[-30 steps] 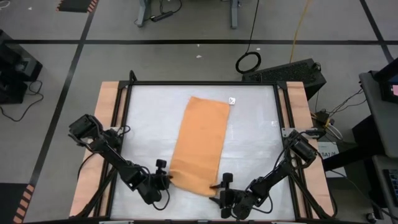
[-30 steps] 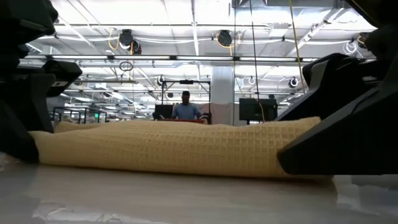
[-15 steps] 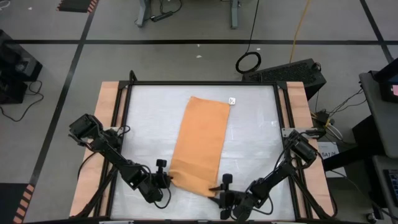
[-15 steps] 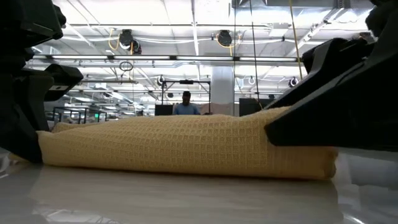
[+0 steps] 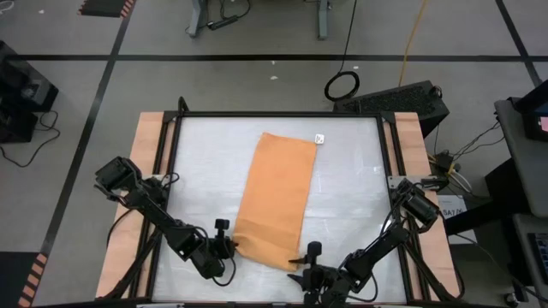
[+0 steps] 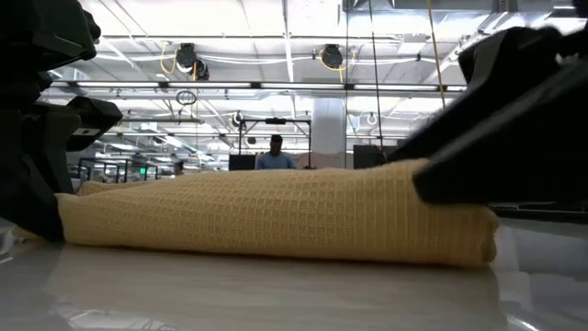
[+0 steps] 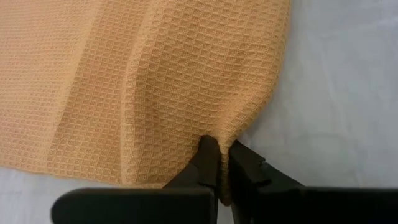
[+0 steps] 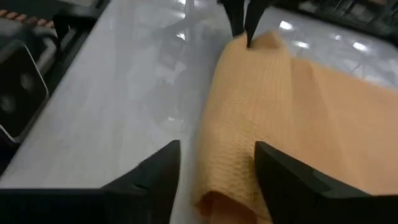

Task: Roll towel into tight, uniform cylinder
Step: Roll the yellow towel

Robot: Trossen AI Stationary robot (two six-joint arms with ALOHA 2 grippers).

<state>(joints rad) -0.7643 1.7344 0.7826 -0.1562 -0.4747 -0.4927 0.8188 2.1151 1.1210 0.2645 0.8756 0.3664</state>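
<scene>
The orange-tan towel [image 5: 276,198] lies flat along the table, its white tag [image 5: 319,139] at the far right corner. Its near end is turned over into a low roll [image 6: 276,216], which also shows in the right wrist view [image 8: 239,124]. My left gripper [image 5: 231,246] is shut on the roll's left end [image 7: 214,134]. My right gripper [image 5: 300,258] is open at the roll's right end. Its fingers [image 8: 155,174] stand on either side of that end [image 8: 221,199]. My left gripper pinches the towel's left side edge [image 7: 217,138] at the near end between its two fingers. The cloth puckers into a small fold at the fingertips. The fingers come low from the table's left. The towel lies on the table. Whether my right gripper touches the roll, I cannot tell.
The white table top [image 5: 205,171] has a black frame [image 5: 274,114] and wooden side strips [image 5: 145,171]. Bare surface lies on both sides of the towel. A person [image 6: 274,158] stands far off in the room behind.
My right gripper has risen off the roll's right end. The roll's right end stands higher and fuller than a second ago. My left gripper has kept its hold.
</scene>
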